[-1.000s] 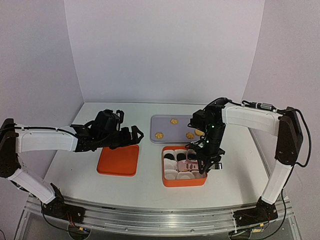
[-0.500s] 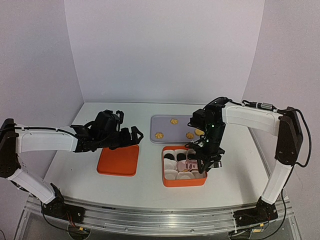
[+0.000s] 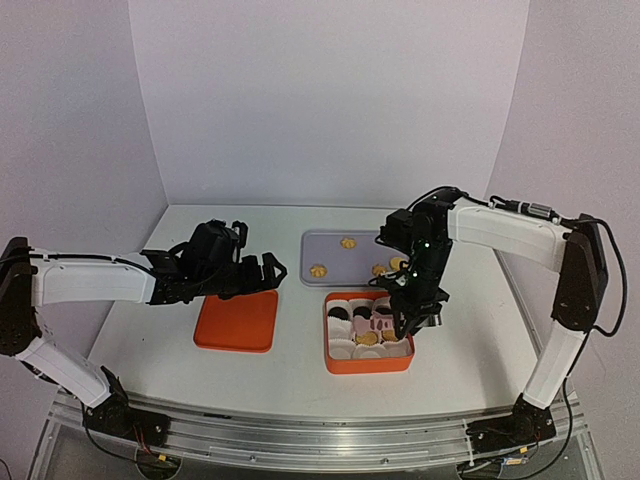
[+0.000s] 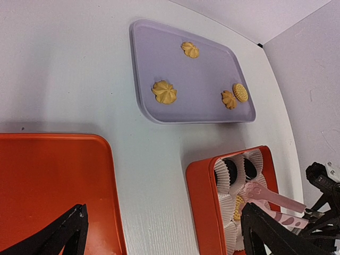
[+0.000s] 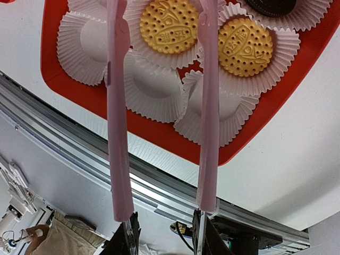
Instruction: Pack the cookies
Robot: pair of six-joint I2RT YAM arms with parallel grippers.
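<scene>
My right gripper [image 3: 410,318] is shut on pink tongs [image 5: 118,106] and holds them over the orange box [image 3: 335,350]. The tongs' arms are spread and empty, one on each side of a flat yellow cookie [image 5: 169,25] lying in a paper cup. A second flat yellow cookie [image 5: 245,47] and a black cookie [image 5: 268,5] lie in neighbouring cups. Three flower cookies [image 4: 164,92] and a flat yellow one [image 4: 240,93] lie on the lavender tray [image 3: 330,250]. My left gripper [image 3: 262,272] is open and empty above the orange lid [image 3: 237,320].
Several white paper cups [image 5: 154,87] in the box hold nothing. The table's near metal rail [image 5: 159,175] runs just below the box. The walls close the table at the back and sides.
My right gripper has risen a little with the tongs. A flat yellow cookie now shows in a cup near the box's front. The left arm has not moved.
</scene>
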